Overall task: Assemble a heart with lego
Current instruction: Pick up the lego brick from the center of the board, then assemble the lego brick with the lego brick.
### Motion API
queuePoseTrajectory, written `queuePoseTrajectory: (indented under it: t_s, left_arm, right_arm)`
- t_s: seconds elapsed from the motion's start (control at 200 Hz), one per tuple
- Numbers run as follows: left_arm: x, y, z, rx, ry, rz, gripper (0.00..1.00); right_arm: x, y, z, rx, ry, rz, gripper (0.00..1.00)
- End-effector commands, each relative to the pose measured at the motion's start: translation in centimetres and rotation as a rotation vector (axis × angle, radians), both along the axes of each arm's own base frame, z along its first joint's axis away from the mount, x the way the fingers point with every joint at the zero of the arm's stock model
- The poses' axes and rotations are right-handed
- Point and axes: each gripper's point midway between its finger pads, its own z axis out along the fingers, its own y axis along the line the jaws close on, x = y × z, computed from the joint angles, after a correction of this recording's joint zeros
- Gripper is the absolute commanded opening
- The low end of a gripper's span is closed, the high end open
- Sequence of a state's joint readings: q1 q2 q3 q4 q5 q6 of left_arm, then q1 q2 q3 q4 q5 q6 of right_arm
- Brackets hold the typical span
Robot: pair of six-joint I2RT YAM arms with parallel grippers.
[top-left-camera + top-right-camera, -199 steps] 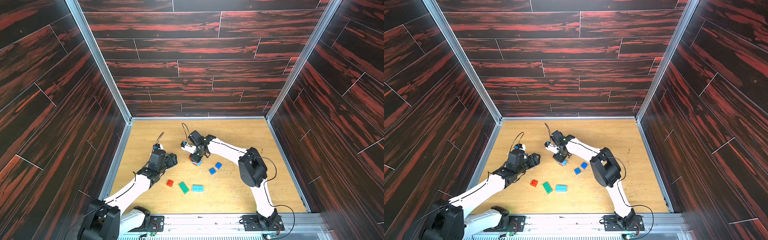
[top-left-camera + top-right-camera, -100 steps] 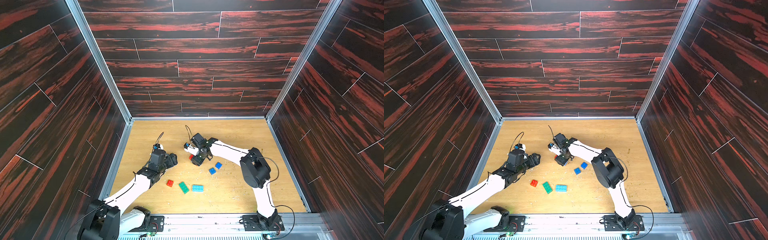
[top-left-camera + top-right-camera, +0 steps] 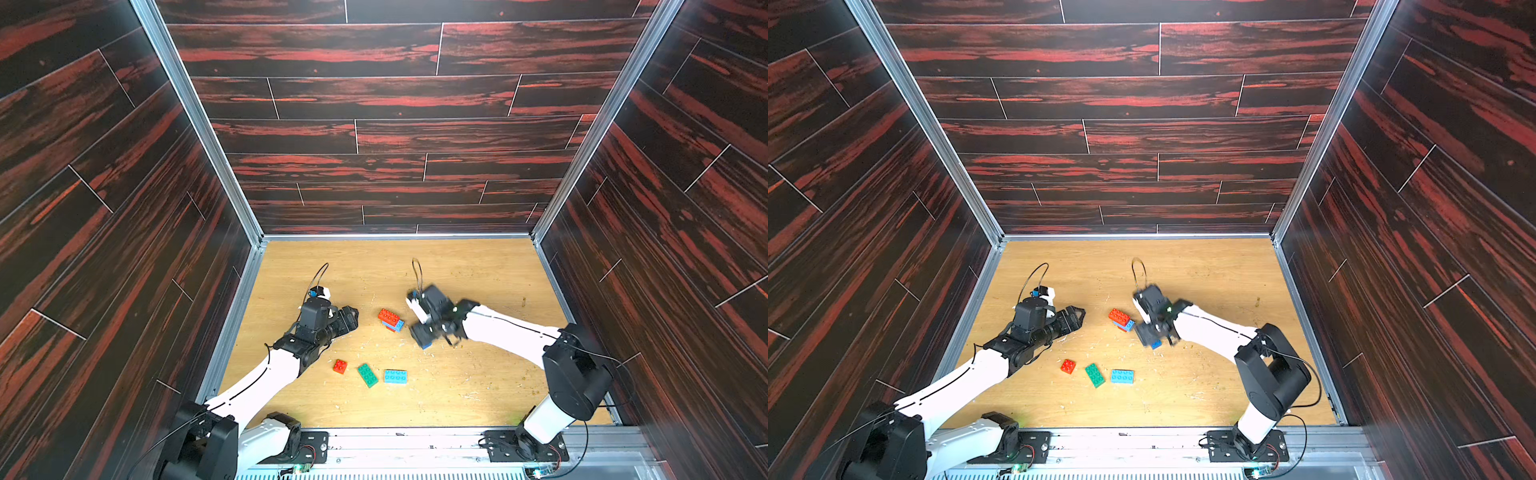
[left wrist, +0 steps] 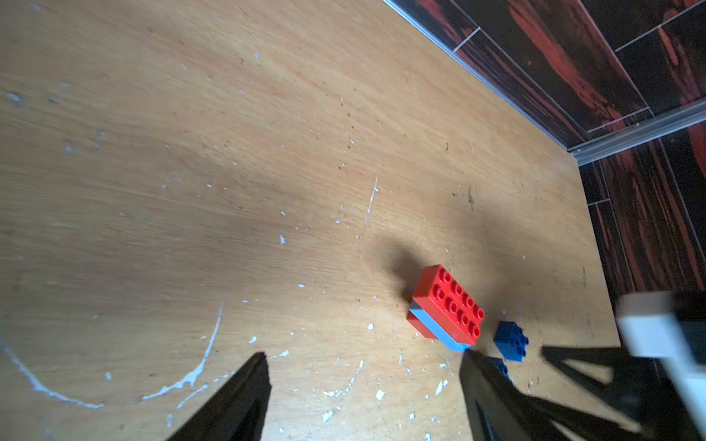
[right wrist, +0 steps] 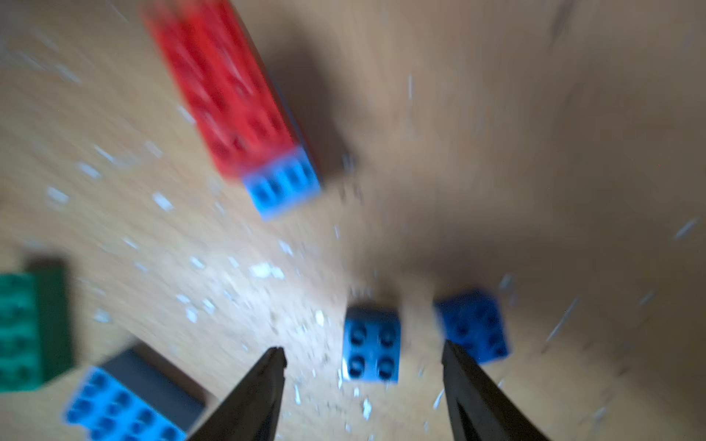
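**Partial heart mid-table, both grippers empty**

The heart (image 3: 390, 320), a red-on-light-blue stack, sits on the table between the grippers. The right gripper (image 5: 361, 353) has its jaws apart, holding nothing, over the dark-blue squares (image 5: 370, 345). The left gripper (image 4: 366, 356) is spread and empty. A red brick (image 3: 340, 366), green brick (image 3: 368, 375) and light-blue brick (image 3: 395, 376) lie loose nearby.

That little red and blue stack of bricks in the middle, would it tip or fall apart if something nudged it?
Probably stiff: the stack looks like hard plastic bricks joined by studs. Low and flat on the table, it would likely slide, not tip. Its smooth sides may be slippery.
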State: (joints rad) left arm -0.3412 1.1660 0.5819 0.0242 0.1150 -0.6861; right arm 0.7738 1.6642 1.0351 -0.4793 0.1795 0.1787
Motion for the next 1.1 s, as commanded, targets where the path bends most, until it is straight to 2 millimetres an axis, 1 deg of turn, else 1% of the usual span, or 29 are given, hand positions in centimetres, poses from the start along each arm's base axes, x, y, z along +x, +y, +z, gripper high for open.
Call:
queuePoseTrajectory:
  t_s: [0.0, 0.04, 0.17, 0.261, 0.346, 0.421, 0.476, 0.491, 0.541, 0.596, 0.691, 0.757, 0.862, 0.912, 0.967, 1.052, 1.097]
  left_arm:
    - [0.3, -1.0, 0.7, -0.028, 0.016, -0.047, 0.83]
    - [0.3, -1.1, 0.6, -0.029, 0.02, -0.047, 0.83]
    - [0.4, -1.0, 0.7, -0.026, 0.015, -0.041, 0.83]
    - [0.4, -0.8, 0.7, -0.02, 0.012, -0.038, 0.83]
    - [0.4, -0.7, 0.5, -0.012, 0.019, -0.035, 0.83]
    - [0.4, -0.8, 0.4, -0.01, 0.02, -0.037, 0.83]
    - [0.4, -0.7, 0.3, -0.008, 0.021, -0.035, 0.83]
    - [0.4, -0.7, 0.3, -0.008, 0.02, -0.034, 0.83]
    - [0.4, -0.7, 0.3, -0.006, 0.022, -0.032, 0.83]
    - [0.5, -0.7, 0.2, -0.008, 0.023, -0.033, 0.83]
    - [0.7, -1.1, 0.2, -0.027, 0.022, -0.041, 0.83]
    - [1.0, -1.8, 0.3, -0.05, 0.023, -0.064, 0.83]
    - [1.6, -2.7, 0.0, -0.082, 0.042, -0.089, 0.83]
    - [1.9, -3.2, -0.2, -0.099, 0.047, -0.099, 0.83]
    - [2.4, -3.8, -0.2, -0.116, 0.046, -0.119, 0.83]
    - [3.1, -4.5, -0.4, -0.122, 0.053, -0.144, 0.82]
    - [3.5, -4.9, -0.6, -0.125, 0.058, -0.156, 0.8]
  right_arm:
    - [-1.0, -0.5, -0.6, 0.039, 0.035, -0.084, 0.68]
    - [-1.2, -0.5, -1.1, 0.038, 0.043, -0.082, 0.68]
    - [-0.3, -0.3, -1.8, 0.028, 0.025, -0.098, 0.66]
    - [-0.1, -0.1, -2.5, 0.012, 0.03, -0.087, 0.63]
    - [-0.2, 0.3, -3.0, 0.019, 0.046, -0.065, 0.59]
    - [-0.2, 0.3, -3.2, 0.013, 0.047, -0.062, 0.54]
    - [-0.1, 0.2, -3.2, 0.009, 0.042, -0.06, 0.5]
    - [-0.1, 0.2, -3.2, 0.008, 0.042, -0.059, 0.47]
    - [-0.1, 0.2, -3.0, 0.011, 0.035, -0.048, 0.39]
    - [0.2, 0.3, -2.5, 0.008, 0.02, -0.034, 0.34]
    - [0.6, 1.1, -1.0, 0.025, -0.018, 0.04, 0.26]
    - [0.5, 2.2, 0.1, 0.057, -0.028, 0.137, 0.23]
    - [0.0, 4.8, 1.6, 0.135, -0.012, 0.279, 0.21]
    - [0.5, 5.4, 2.2, 0.129, -0.02, 0.321, 0.21]
    - [1.0, 5.6, 2.4, 0.098, -0.037, 0.357, 0.18]
    - [2.1, 5.1, 2.3, 0.027, -0.065, 0.372, 0.15]
    - [2.3, 5.1, 2.3, 0.007, -0.061, 0.386, 0.15]
